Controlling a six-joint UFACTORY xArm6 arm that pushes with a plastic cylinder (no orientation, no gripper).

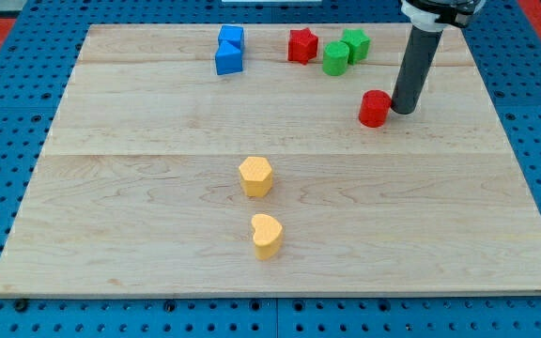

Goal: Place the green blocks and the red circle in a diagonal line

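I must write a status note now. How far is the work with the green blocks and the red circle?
Done: the green circle and the green star touch near the view's top, already slanting. In hand: my tip stands right beside the red circle, on its right. Left: the red circle lies below and right of the greens, off their slant, so it still needs pushing into line.

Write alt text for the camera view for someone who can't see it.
My tip sits just right of the red circle on a wooden board. Toward the view's top are two green blocks, a red star and two blue blocks; two yellow blocks lie lower.
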